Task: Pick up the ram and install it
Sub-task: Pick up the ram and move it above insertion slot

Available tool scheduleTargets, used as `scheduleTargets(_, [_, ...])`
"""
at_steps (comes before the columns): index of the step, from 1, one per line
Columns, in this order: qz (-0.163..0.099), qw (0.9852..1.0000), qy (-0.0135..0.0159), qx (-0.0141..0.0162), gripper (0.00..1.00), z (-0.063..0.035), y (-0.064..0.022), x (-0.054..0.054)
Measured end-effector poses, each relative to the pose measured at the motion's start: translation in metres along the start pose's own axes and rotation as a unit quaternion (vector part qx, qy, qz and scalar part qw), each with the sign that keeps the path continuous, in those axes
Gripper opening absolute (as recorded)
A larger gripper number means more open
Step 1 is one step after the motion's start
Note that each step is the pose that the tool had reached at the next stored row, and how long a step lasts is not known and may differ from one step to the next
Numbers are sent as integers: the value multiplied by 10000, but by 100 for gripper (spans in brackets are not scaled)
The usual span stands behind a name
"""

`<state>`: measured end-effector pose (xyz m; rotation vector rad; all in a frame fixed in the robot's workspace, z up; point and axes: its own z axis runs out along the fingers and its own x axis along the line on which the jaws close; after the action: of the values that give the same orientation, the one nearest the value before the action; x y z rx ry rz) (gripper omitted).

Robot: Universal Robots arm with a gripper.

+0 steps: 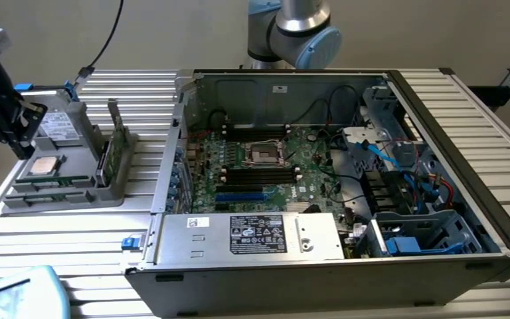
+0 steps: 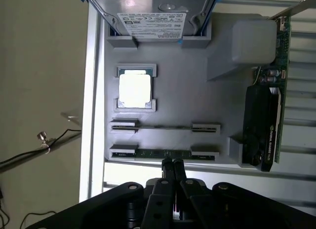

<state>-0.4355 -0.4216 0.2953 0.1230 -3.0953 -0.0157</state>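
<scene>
The ram [image 2: 163,152] is a thin green stick standing on edge between two end holders of the grey parts tray [image 2: 197,91], in the row farthest from the hard drive. In the exterior view the ram [image 1: 50,197] sits near the tray's front edge. My gripper [image 2: 173,164] hangs over the tray with its two fingers pressed together and nothing between them. Its tips are just beside the middle of the ram, off the tray's outer side. The exterior view has the black gripper [image 1: 20,151] at that view's far left, above the tray's left edge.
The tray also holds a hard drive [image 2: 153,17], a silver CPU [image 2: 134,88], a second stick holder [image 2: 165,126] and an upright graphics card [image 2: 264,125]. The open computer case [image 1: 467,173] lies to the exterior view's right, its motherboard [image 1: 259,174] carrying long black slots. Loose cables [image 2: 44,140] lie beyond the table's edge.
</scene>
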Motion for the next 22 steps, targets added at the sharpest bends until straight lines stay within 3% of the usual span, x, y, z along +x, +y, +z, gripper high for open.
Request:
scheduleTargets(5, [-447,9990,6,18,10,21,-2,-1])
scheduleTargets(11, [-992,9951,12,36,10,54,-2,-3])
scheduleTargets(16, [-1443,9895,16,55,10,80,-2,-4])
scheduleTargets(22, [-1978,9802,23,78,10,109,-3,-5])
